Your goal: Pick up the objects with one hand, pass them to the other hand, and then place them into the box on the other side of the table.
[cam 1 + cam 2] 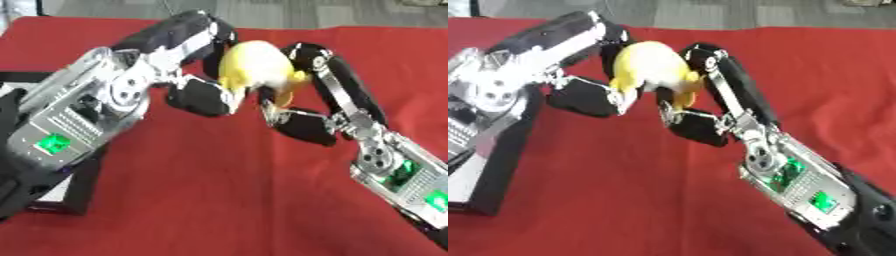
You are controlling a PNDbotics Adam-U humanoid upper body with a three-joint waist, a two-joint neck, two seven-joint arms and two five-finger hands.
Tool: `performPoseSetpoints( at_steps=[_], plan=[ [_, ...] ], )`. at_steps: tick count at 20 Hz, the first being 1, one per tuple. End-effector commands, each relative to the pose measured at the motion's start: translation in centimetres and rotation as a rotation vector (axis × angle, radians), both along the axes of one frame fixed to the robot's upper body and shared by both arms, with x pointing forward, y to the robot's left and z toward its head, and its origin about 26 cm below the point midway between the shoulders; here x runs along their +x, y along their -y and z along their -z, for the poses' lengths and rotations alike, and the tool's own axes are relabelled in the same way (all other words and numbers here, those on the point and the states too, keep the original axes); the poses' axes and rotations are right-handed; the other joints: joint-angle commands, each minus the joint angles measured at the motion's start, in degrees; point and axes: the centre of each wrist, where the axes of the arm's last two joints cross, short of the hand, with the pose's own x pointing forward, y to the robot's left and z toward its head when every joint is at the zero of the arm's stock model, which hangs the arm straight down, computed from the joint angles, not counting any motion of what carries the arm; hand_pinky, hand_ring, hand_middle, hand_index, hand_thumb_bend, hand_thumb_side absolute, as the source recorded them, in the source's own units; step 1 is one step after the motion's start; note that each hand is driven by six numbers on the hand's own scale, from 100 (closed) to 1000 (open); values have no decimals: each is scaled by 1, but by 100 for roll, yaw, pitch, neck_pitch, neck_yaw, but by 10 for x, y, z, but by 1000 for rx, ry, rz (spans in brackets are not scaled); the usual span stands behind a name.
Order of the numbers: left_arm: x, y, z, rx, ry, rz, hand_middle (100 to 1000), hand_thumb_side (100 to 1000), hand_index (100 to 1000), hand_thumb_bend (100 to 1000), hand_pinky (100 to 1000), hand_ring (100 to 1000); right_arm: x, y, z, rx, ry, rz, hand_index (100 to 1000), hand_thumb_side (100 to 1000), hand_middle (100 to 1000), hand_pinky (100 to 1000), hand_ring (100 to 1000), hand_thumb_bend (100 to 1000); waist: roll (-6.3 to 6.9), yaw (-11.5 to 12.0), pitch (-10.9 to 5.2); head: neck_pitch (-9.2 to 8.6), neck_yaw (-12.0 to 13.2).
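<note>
A rounded yellow and white object (pixel 254 66) hangs above the red table between my two hands. My left hand (pixel 185 31) comes in from the left; its fingers curl over the object's top and left side, and its thumb (pixel 206 97) presses in from below. My right hand (pixel 732 87) reaches in from the right, fingers curved along the object's right side and thumb (pixel 697 127) tucked under it. Both hands touch the object at once. Its underside is hidden by the thumbs.
A black-walled box (pixel 502 150) stands at the left edge under my left forearm, its inside mostly hidden. Red cloth (pixel 219 190) covers the table. The table's far edge and grey floor (pixel 280 12) run along the top.
</note>
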Motion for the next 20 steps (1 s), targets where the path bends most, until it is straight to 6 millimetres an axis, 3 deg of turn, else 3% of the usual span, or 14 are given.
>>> performPoseSetpoints(
  at_steps=[1,2,5,6,11,20],
  plan=[
    [1,0,-4,-25,27,-9,343,244,359,100,846,511,-2,0,-8,-24,34,-28,740,100,785,755,774,100,-39,-11,-79,32,19],
    [2,0,-3,-28,33,-11,339,244,355,100,845,510,-2,1,-8,-34,37,-33,768,100,806,764,792,100,-39,-13,-80,36,23],
    [5,0,-1,-26,40,-16,331,244,349,100,842,504,-2,1,-8,-68,52,-44,831,274,847,781,824,100,-37,-20,-83,44,36],
    [5,0,0,-24,42,-17,324,245,347,100,840,500,-2,1,-8,-76,56,-46,849,391,860,787,833,100,-35,-21,-83,48,40],
    [7,-2,1,-10,52,-20,301,245,338,100,829,488,-1,3,-9,-110,71,-23,893,618,896,808,864,100,-28,-21,-85,57,53],
    [9,-7,4,41,61,-28,282,249,323,100,814,482,0,7,-8,-140,89,83,928,646,917,825,880,100,-22,-4,-99,67,77]
  ],
)
